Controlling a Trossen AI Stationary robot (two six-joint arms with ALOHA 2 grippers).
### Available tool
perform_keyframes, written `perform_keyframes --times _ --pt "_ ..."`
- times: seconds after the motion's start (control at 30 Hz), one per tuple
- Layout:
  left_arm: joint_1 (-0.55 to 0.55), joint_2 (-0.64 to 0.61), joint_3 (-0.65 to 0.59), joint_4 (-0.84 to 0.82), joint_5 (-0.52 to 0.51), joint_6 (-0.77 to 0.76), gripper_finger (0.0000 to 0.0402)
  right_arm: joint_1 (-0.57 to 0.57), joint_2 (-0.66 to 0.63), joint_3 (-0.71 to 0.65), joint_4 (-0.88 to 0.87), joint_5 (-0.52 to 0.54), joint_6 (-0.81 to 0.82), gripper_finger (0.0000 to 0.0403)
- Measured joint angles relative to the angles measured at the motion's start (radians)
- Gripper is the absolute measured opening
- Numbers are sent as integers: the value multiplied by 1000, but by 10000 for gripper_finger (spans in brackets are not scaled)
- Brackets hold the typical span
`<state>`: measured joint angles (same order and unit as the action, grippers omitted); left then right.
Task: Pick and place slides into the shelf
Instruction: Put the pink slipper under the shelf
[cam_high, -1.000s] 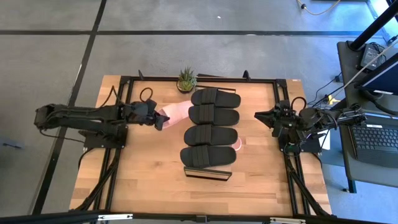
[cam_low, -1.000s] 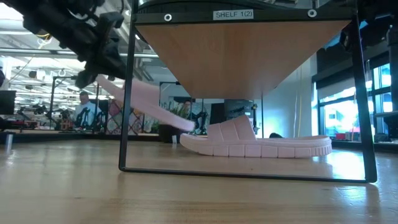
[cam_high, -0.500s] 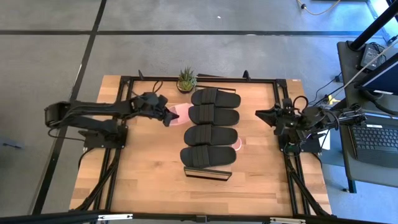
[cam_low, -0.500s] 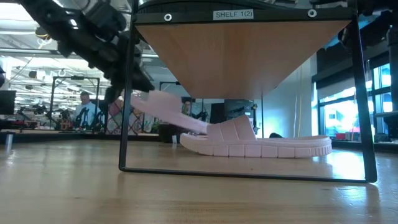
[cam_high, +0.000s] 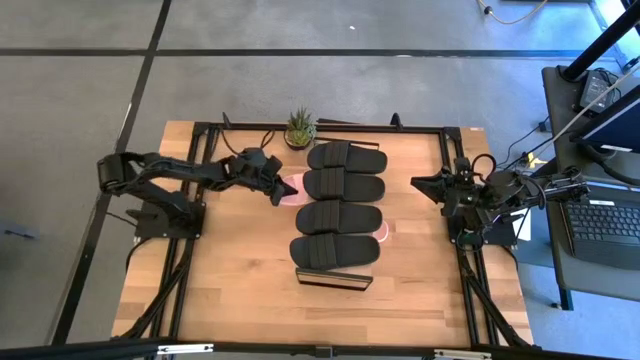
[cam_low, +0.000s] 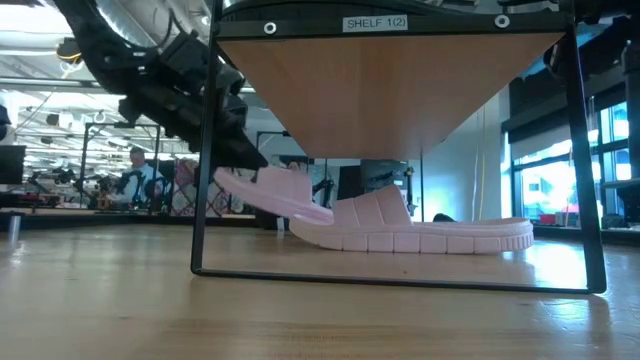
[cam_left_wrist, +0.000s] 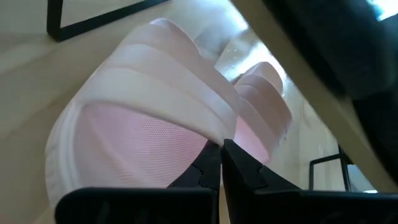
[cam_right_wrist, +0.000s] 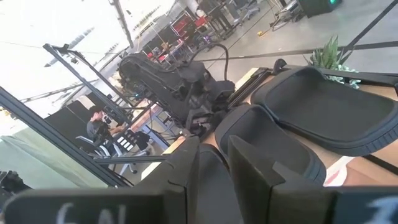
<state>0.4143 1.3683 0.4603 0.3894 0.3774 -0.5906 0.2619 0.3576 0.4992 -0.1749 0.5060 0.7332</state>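
My left gripper (cam_high: 278, 187) reaches in at the left side of the shelf (cam_low: 390, 90) and is shut on a light pink slide (cam_low: 280, 192), which sits half under the plank top. A second pink slide (cam_low: 430, 232) lies sole-down on the table under the shelf, and its end peeks out on the right (cam_high: 385, 232). Several black slides (cam_high: 337, 200) lie side by side on the shelf top. My right gripper (cam_high: 415, 185) waits, open by a narrow gap, to the right of the shelf and touches nothing. My left gripper pinches the pink slide's broad strap at its edge (cam_left_wrist: 205, 121) between the two fingers (cam_left_wrist: 210, 163), coming from the table's left and slanting down. The slide is clear of the table and tilted, its far end low beside the other pink slide (cam_left_wrist: 264, 87). Whether they touch, I cannot tell.
The shelf's thin black frame post (cam_low: 203, 150) stands close beside my left gripper. A small potted plant (cam_high: 299, 128) stands at the table's far edge behind the shelf. Bare tabletop lies in front of the shelf (cam_high: 240, 290). A laptop (cam_high: 605, 225) sits off the table's right side.
My left gripper has moved toward the table's right, into the shelf's left opening, and come down. It has stayed shut on the pink slide. The slide has gone from outside the frame to under the plank top and lies flatter, its far end close to the other pink slide.
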Motion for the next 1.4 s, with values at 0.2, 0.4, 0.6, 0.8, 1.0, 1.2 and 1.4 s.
perform_keyframes --times 0.2,0.4,0.6,0.8,1.0,1.2,1.4 --pt "0 106 0 139 15 2 0 0 0 0 0 0 25 87" --pt "7 202 31 213 62 20 0 0 0 0 0 0 26 87" --pt "7 279 110 214 80 74 0 0 5 0 1 0 26 87" --pt "7 343 185 214 96 103 0 0 30 0 24 0 28 87" --pt "7 421 244 218 130 106 0 0 59 0 28 0 52 87" --pt "6 479 274 212 140 106 0 0 76 0 29 0 52 87" --pt "6 486 277 210 111 104 10 0 74 0 51 0 51 87"
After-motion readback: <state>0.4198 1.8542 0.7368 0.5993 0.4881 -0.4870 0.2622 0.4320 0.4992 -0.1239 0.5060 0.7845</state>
